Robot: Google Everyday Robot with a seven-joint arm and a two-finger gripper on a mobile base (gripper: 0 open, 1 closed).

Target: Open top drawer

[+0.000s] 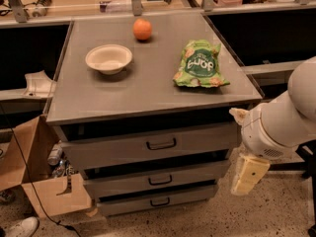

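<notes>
From where I stand, the top drawer (pixel 113 149) sits directly under the tabletop's (pixel 123 95) front edge. Its flat grey front is tucked in below the overhang, so I'd judge it shut and the pull not yet begun. Its small dark handle (pixel 161 143) is at the middle of the front, the one sensible place to take hold.

The gripper (pixel 249 174) hangs off the front right corner, below the tabletop and beside the right end of the drawers. It is at about the level of the top drawer and well apart from that handle. It is released (it points down).

A bowl (pixel 108 58), an orange (pixel 142 29) near the back edge and a green snack bag (pixel 199 64) toward the right edge all lie back from the front. A sliding drawer should not trouble them. I'd guess the arm must come left and a little down to meet the handle.
</notes>
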